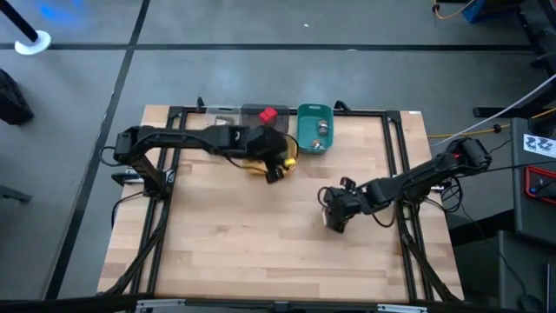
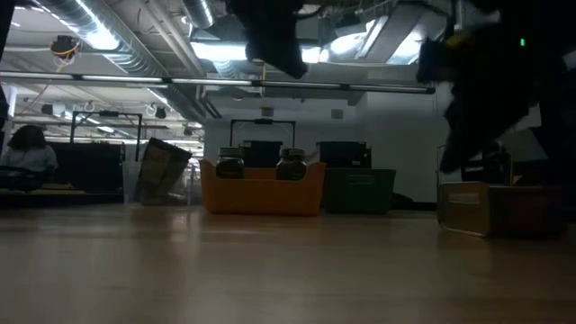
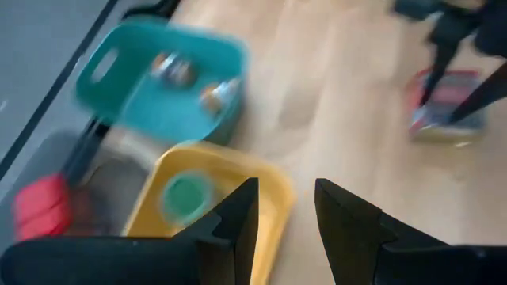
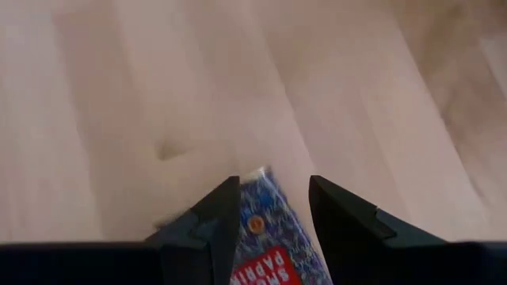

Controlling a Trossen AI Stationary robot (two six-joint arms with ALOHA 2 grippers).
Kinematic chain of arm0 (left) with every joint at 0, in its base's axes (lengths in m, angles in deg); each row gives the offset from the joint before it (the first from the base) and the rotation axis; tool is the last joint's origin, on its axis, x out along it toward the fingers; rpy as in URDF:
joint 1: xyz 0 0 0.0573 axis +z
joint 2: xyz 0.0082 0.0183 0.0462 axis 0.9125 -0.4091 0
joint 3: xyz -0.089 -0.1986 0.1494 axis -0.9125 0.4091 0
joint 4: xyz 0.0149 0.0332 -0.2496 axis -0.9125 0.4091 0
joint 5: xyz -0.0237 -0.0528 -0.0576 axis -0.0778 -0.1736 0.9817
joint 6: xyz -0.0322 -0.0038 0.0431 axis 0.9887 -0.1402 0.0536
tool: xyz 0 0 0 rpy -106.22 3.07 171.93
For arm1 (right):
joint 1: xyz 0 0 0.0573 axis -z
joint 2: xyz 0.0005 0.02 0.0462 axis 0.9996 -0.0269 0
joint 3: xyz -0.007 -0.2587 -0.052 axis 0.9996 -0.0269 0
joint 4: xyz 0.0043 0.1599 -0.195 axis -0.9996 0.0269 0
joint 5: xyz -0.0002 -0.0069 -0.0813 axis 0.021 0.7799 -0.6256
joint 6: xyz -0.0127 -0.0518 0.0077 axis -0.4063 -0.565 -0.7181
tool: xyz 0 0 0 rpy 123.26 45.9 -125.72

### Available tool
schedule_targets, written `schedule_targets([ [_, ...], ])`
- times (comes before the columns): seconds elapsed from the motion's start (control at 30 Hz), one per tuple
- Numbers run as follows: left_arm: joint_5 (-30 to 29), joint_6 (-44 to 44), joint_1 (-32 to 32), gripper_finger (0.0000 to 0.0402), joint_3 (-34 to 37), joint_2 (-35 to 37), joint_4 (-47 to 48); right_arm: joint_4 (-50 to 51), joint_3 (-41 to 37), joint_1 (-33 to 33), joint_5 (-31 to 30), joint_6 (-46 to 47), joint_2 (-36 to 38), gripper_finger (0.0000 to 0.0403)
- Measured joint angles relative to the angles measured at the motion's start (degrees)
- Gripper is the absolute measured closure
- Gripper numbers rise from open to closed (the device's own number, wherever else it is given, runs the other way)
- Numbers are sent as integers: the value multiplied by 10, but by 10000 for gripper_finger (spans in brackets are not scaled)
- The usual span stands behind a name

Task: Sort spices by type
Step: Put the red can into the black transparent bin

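While poised over the yellow tray, the left gripper has its two dark fingers parted with nothing between them. Inside that tray lies a green-capped jar; the level view across the table shows two jars standing in it side by side. Just beside the yellow tray, toward the table's far edge, sits the teal tray, holding small greyish round tins. On the yellow tray's other side, also along the far edge, is a grey tray with a red box in it.

Well apart from the yellow tray, out on the bare wooden table, the right gripper is a little above the surface. Its fingers are above a rectangular box, blue-patterned with a red label, which sits below them. From the left wrist, that box appears resting on the table beneath the right arm's fingers.
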Motion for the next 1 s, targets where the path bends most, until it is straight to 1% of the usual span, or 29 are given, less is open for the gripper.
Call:
schedule_targets([
  [0.1, 8, -5, -28, 286, 26, -1, -70, 28, 30, -13, -23, -4, 1, 249],
  [0.2, 9, -5, -54, 286, 53, -9, -144, 99, 68, -29, -60, -15, 1, 249],
  [0.27, 8, -5, -70, 286, 74, -22, -204, 157, 85, -40, -77, -3, 2, 249],
  [0.4, 8, -9, -99, 286, 98, -66, -336, 239, 90, -66, -97, 68, 3, 249],
  [0.5, 8, -39, -116, 290, 101, -116, -404, 298, 86, -91, -97, 137, 2, 249],
  [0.63, 5, -74, -128, 303, 101, -180, -510, 344, 75, -127, -96, 209, 3, 249],
  [0.73, 4, -99, -128, 314, 101, -222, -585, 350, 56, -150, -91, 262, 3, 249],
  [0.83, 3, -113, -127, 323, 101, -257, -639, 344, 33, -170, -86, 303, 3, 249],
  [1.0, 4, -102, -127, 337, 100, -288, -665, 271, -7, -179, -80, 320, 3, 249],
])
